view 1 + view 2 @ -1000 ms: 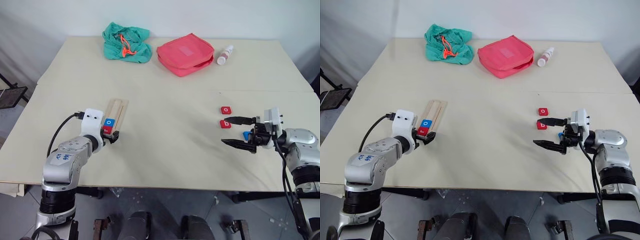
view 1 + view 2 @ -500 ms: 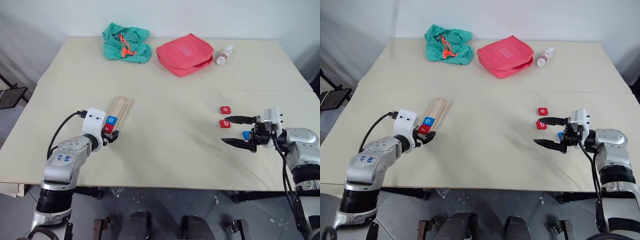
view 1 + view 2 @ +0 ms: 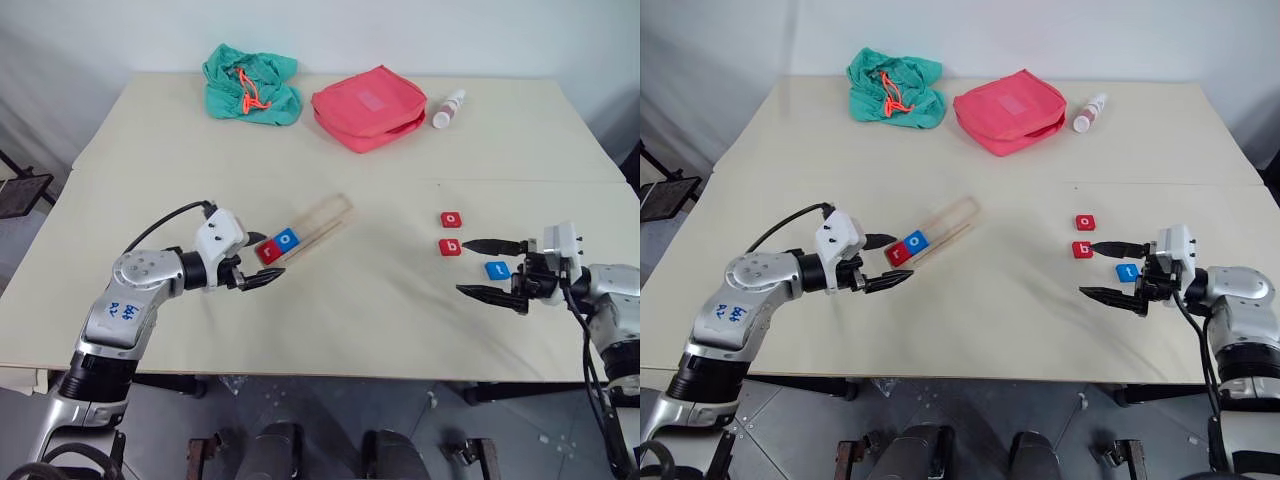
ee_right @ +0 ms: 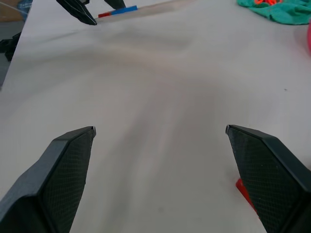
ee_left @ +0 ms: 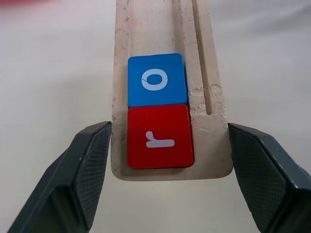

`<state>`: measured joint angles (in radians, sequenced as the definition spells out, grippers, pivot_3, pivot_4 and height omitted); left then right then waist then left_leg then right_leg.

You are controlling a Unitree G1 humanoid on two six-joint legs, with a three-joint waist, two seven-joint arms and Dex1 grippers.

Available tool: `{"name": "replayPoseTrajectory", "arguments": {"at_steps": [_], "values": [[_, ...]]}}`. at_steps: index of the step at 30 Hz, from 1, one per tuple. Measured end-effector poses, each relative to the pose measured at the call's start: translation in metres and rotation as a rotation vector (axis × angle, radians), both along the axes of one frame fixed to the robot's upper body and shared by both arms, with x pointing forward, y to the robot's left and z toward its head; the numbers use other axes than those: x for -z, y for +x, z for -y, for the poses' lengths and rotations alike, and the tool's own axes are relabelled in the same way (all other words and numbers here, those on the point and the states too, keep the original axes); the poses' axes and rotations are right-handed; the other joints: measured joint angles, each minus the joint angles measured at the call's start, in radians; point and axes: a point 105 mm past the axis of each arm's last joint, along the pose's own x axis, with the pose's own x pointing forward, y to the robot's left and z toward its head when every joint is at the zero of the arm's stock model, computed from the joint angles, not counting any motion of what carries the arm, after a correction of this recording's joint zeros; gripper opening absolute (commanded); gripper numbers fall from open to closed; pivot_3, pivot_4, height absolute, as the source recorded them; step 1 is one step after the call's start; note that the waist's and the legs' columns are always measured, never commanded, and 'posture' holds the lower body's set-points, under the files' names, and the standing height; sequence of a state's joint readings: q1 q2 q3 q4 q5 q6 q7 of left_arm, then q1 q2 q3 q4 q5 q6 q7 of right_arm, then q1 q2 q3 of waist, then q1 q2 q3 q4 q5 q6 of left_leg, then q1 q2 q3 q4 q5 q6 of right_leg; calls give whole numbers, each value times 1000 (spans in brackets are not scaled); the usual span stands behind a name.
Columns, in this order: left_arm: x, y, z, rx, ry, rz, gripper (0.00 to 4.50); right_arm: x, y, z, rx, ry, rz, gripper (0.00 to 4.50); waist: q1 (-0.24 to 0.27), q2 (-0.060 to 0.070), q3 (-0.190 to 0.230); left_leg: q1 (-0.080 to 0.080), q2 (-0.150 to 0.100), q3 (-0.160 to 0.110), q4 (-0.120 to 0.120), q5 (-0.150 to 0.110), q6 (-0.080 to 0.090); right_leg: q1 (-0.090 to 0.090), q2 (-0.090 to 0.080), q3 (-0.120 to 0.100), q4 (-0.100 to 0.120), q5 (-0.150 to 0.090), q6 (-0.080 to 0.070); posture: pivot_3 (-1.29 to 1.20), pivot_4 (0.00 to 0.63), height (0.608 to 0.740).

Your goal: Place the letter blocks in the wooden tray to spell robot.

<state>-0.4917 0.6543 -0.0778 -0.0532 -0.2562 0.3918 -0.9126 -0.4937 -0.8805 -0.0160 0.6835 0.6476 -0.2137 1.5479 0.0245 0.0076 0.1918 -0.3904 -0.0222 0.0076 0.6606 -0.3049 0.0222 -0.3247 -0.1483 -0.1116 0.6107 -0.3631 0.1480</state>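
Swung wooden tray (image 3: 312, 223) with r and o tiles toward right side, left hand (image 3: 262, 276) straddling its end, grip unclear; right hand (image 3: 493, 271) wide open, empty.

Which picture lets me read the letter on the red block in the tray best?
The left wrist view: the red r block sits close up in the wooden tray. Both eye views show it as a small tile; the right wrist view shows a sliver.

Two silver arms, black-fingered grippers

Each arm has grey-silver metal shells with black joint rings; a white block sits at each wrist. The left gripper (image 3: 262, 275) and right gripper (image 3: 490, 268) have tapered black fingers (image 5: 85, 170) with a fine mesh texture. A black cable loops over the left forearm, which carries a blue-scribbled label.
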Motion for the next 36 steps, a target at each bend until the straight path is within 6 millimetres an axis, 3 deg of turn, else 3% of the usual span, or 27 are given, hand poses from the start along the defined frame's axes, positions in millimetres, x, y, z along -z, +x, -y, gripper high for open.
{"name": "replayPoseTrajectory", "arguments": {"at_steps": [5, 13, 20, 25, 31, 36], "values": [[21, -8, 21, 174, 73, -78, 3418, 15, -20, 13, 21, -14, -52, 4500, 0, 0, 0, 0, 0, 1, 1, 0, 1, 0, 0, -1, 0, 0, 0, 0, 150, 740], [24, -2, 49, 286, 133, -86, 3418, 15, -36, 21, 47, -17, -27, 4500, 3, -1, 1, -1, 0, 2, 2, 0, 1, 0, 0, -2, 1, 0, 0, 0, 150, 740], [31, 4, 62, 303, 195, -103, 3418, 22, -47, 19, 47, -16, -35, 4500, 2, -1, 1, -1, 0, 1, 2, 0, 1, 1, 0, -2, 1, 0, 0, 0, 150, 740], [32, 1, 85, 346, 233, -102, 3418, 23, -54, 16, 47, -16, -32, 4500, 5, -2, 1, -1, 0, 1, 3, -1, 1, 1, 0, -2, 1, 0, 0, 0, 150, 740], [36, 1, 87, 335, 261, -110, 3418, 17, -55, 23, 79, 1, -13, 4500, 3, -2, 1, -1, 0, 0, 3, -1, 1, 1, 0, -2, 1, 0, 0, 0, 150, 740], [34, 0, 88, 333, 277, -99, 3418, 15, -50, 43, 166, 39, -13, 4500, 6, -2, 1, -2, 0, 0, 3, -1, 2, 1, 0, -2, 1, 0, 0, 0, 150, 740]]}}
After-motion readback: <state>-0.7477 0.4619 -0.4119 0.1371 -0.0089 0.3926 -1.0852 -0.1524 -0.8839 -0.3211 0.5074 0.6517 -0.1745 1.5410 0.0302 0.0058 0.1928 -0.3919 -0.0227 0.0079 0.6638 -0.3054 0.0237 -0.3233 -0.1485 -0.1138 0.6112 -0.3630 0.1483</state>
